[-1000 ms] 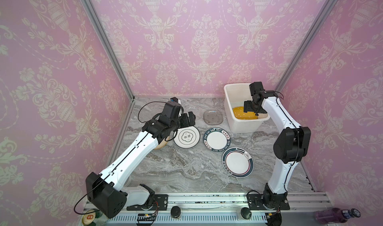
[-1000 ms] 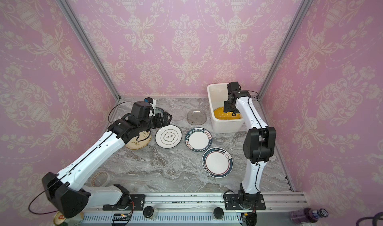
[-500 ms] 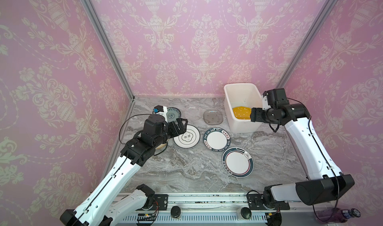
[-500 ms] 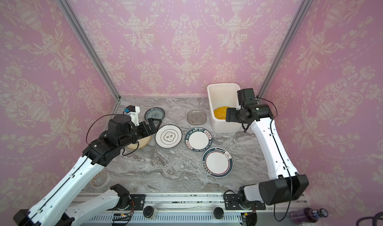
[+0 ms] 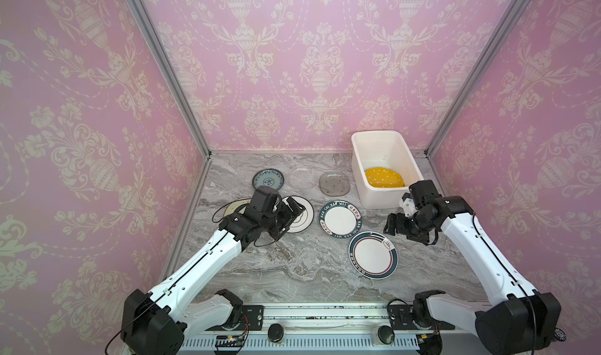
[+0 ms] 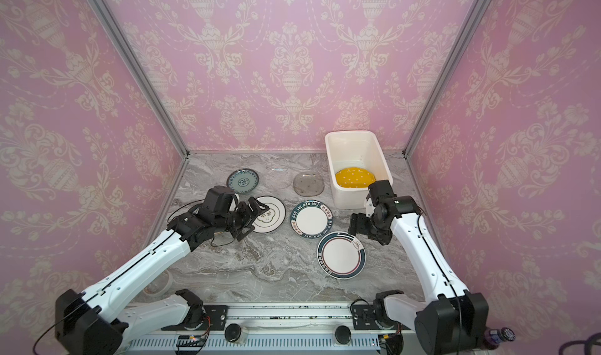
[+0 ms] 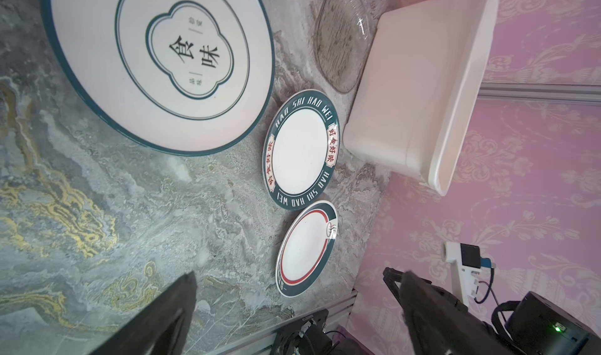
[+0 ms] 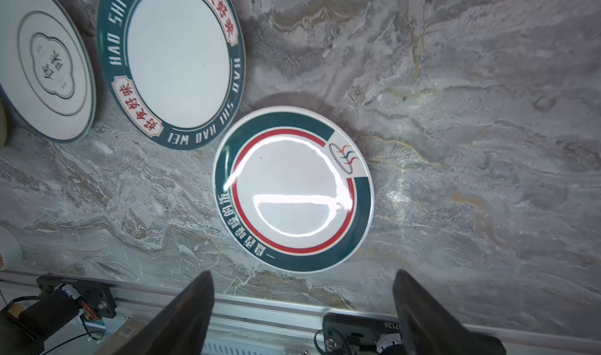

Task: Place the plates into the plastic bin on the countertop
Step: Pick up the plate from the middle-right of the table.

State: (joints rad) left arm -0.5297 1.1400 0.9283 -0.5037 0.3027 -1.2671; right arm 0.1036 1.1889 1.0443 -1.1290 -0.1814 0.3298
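Note:
The white plastic bin stands at the back right of the countertop and holds an orange dotted plate. Lying flat are a teal plate, a clear glass plate, a smoky glass plate, an emblem plate, a lettered dark-rimmed plate and a red-ringed plate. A cream plate is mostly hidden under my left arm. My left gripper hovers open over the emblem plate's edge. My right gripper is open and empty, between the bin and the red-ringed plate.
A roll of tape lies at the front left beside the left arm. Pink patterned walls close in three sides, and the metal rail with the arm bases runs along the front. Bare marble lies front centre.
My right arm has come out of the bin, leaving the orange plate inside, and now hovers over the countertop by the red-ringed plate. My left arm has drawn back, uncovering the teal plate.

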